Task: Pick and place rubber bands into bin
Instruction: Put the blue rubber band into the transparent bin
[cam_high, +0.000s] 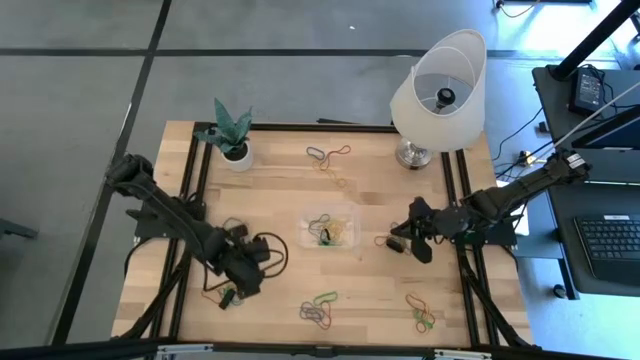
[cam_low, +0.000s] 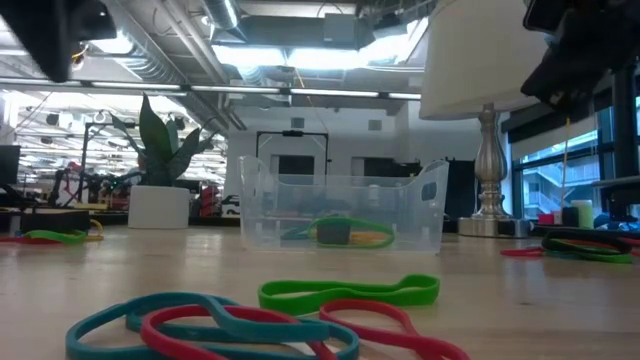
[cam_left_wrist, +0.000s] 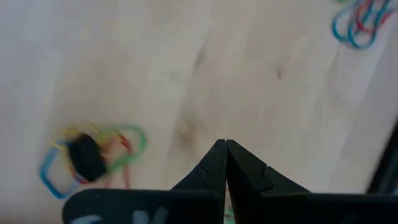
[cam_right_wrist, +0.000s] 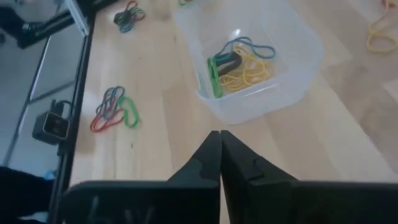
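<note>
Nearest to us on the table (cam_high: 280, 190), along the near edge, we see loose rubber bands (cam_high: 316, 312) in clusters: a green, red and blue tangle near the middle, another cluster (cam_high: 421, 314) to its right, and a small bunch (cam_high: 222, 296) at the near left, just beside the left gripper (cam_high: 236, 290). That gripper hangs well above the wood with its jaws pressed together and nothing between them; its wrist view shows the closed tips over bare board, with a green, yellow, blue and red bunch (cam_left_wrist: 93, 158) just beside them. The left arm reaches in from the table's left edge, bent at the elbow and angled toward the near side. Farther in, at the table's centre, stands the bin (cam_high: 330, 229), a clear tray whose long axis runs left to right. Inside it we see a few bands (cam_right_wrist: 239, 65) lying flat on the floor: green, yellow and dark loops. To the bin's right, apart from it, the right gripper (cam_high: 398, 241) points left toward the bin, its jaws together; we cannot see anything held between them. The right arm stretches in from the right edge, nearly level. At the far side lie more bands (cam_high: 329, 160), with a white plant pot (cam_high: 237, 155) at the far left and a lamp (cam_high: 438, 90) at the far right.
</note>
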